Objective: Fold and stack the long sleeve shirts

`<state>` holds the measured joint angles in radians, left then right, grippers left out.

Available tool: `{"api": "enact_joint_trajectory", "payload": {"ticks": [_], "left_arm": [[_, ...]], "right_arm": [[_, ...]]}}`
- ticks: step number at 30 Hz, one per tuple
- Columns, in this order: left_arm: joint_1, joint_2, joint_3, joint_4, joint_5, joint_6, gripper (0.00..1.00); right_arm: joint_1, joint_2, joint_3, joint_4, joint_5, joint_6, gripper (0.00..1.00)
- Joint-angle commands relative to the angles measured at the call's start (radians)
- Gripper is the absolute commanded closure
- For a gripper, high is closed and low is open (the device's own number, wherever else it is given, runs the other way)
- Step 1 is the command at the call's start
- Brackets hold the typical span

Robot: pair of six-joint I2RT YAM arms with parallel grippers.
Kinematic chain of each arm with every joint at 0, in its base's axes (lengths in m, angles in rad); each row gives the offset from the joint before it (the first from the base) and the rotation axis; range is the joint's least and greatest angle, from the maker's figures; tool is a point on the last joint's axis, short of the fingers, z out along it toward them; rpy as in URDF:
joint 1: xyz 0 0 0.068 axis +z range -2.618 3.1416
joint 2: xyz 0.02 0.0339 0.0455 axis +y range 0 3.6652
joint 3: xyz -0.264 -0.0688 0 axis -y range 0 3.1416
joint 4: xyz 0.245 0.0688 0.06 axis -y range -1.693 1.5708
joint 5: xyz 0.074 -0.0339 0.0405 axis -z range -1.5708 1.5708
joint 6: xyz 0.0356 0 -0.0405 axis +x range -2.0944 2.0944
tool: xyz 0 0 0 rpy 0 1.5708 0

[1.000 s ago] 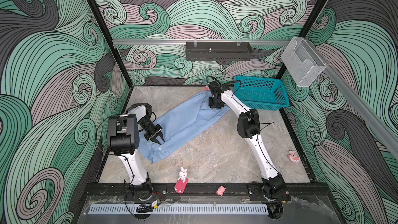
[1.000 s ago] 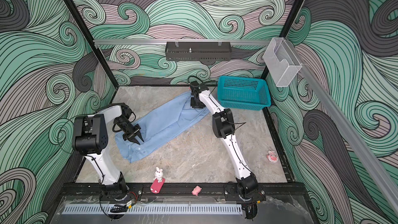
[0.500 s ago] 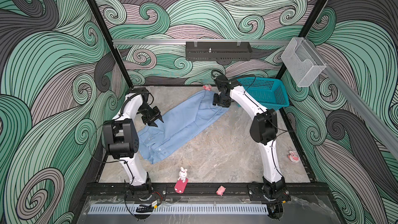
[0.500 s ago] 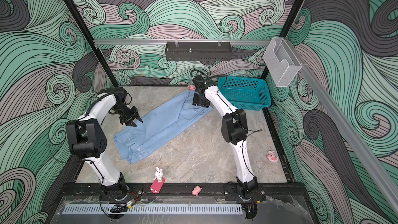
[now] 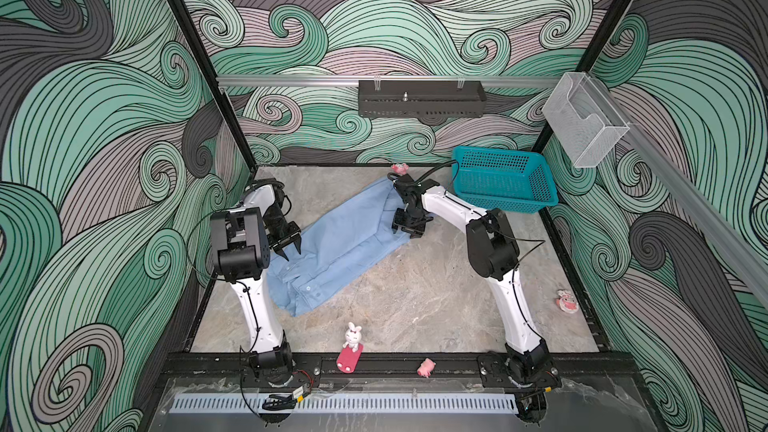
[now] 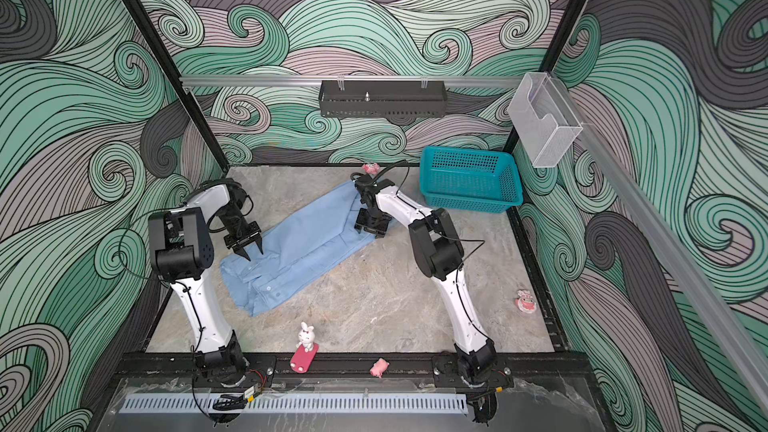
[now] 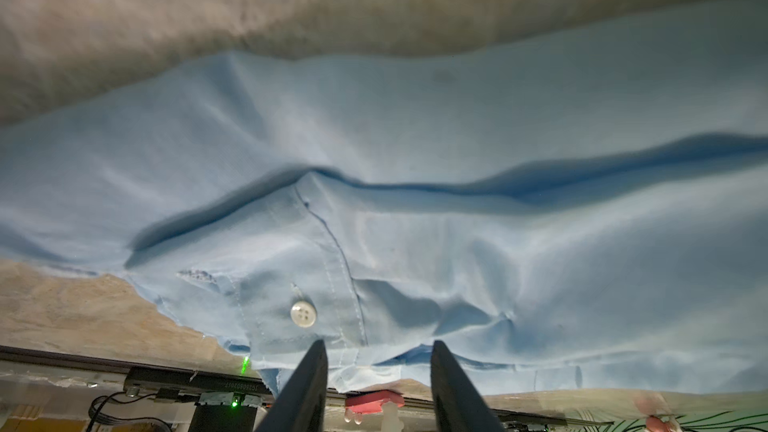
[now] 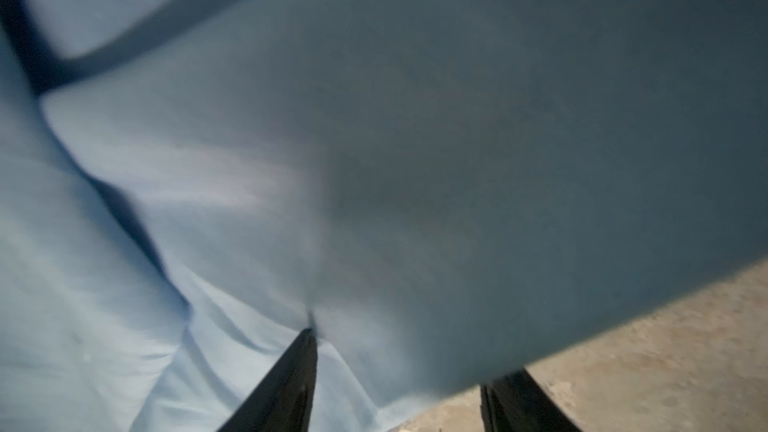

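Observation:
One light blue long sleeve shirt point(image 5: 345, 243) point(image 6: 307, 243) lies in a long diagonal strip on the stone table, with white buttons showing near its front left end. My left gripper point(image 5: 292, 253) point(image 6: 254, 254) hovers open over that end. In the left wrist view its jaws point(image 7: 376, 344) stand apart with nothing between them, just short of a white button point(image 7: 303, 313). My right gripper point(image 5: 409, 232) point(image 6: 370, 230) is at the shirt's right edge. In the right wrist view the gripper point(image 8: 399, 351) stands partly open, and the cloth point(image 8: 374, 118) edge drapes over one fingertip.
A teal basket point(image 5: 503, 184) stands at the back right, close behind the right arm. A bunny figure point(image 5: 352, 338) and a pink pig point(image 5: 427, 366) sit at the front edge. Small pink toys lie at the back point(image 5: 400, 167) and right point(image 5: 566, 300).
The left gripper swung toward the back, then returned over the shirt's front left end. The right gripper moved forward along the shirt's right edge. Both jaws stand wider than before.

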<state>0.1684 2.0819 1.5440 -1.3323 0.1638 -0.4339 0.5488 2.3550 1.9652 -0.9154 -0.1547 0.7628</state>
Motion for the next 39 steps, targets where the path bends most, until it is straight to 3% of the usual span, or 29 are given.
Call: {"api": "enact_joint_trajectory", "payload": {"ticks": [1, 9, 16, 23, 27, 32, 39], "left_arm": [[-0.007, -0.012, -0.071, 0.000, -0.009, 0.007, 0.60], [-0.122, -0.095, -0.277, 0.082, 0.129, -0.027, 0.64], [-0.343, -0.187, -0.408, 0.211, 0.294, -0.180, 0.66], [-0.572, -0.221, -0.440, 0.384, 0.406, -0.395, 0.66], [-0.709, -0.182, -0.432, 0.496, 0.466, -0.512, 0.66], [-0.831, -0.141, -0.354, 0.536, 0.478, -0.574, 0.66], [-0.875, -0.187, -0.287, 0.492, 0.445, -0.581, 0.64]], "right_arm": [[-0.029, 0.052, -0.002, -0.002, 0.008, 0.023, 0.40], [-0.106, 0.185, 0.202, -0.070, 0.044, -0.067, 0.44], [-0.144, 0.341, 0.518, -0.151, 0.052, -0.137, 0.45], [-0.166, 0.404, 0.674, -0.151, 0.007, -0.167, 0.47], [-0.163, 0.421, 0.705, -0.151, -0.026, -0.175, 0.50], [-0.161, 0.398, 0.697, -0.151, -0.053, -0.202, 0.49], [-0.164, 0.246, 0.631, -0.151, -0.004, -0.238, 0.45]]}}
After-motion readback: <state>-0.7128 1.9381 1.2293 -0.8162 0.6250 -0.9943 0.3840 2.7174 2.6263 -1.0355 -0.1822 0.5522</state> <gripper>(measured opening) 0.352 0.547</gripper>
